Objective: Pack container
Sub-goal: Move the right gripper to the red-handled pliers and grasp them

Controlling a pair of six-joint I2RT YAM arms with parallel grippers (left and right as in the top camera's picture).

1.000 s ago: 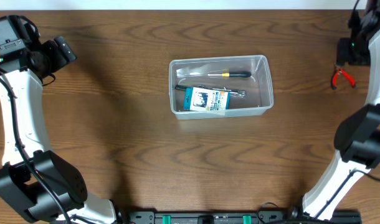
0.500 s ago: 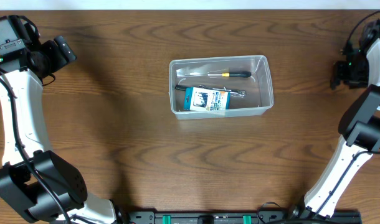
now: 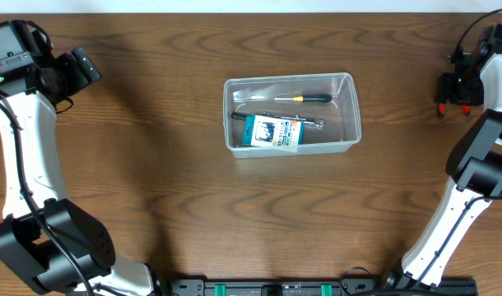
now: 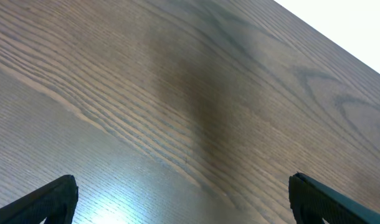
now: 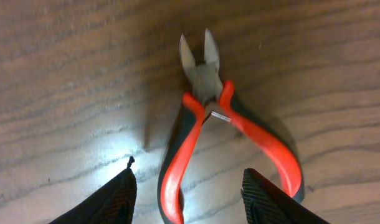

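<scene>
My right pincer point(image 5: 189, 190) hangs spread open astride one handle of the red-and-black-handled steel cutting pliers point(image 5: 204, 84), which lie flat on the wooden table point(image 3: 193, 214), nose pointing away. I judge this the pickup step: next, lower and close. The left pincer point(image 4: 184, 198) gapes, empty. Well apart, mid-table, the clear plastic rectangular container point(image 3: 288, 150) sits mouth up, long axis left-right.
</scene>
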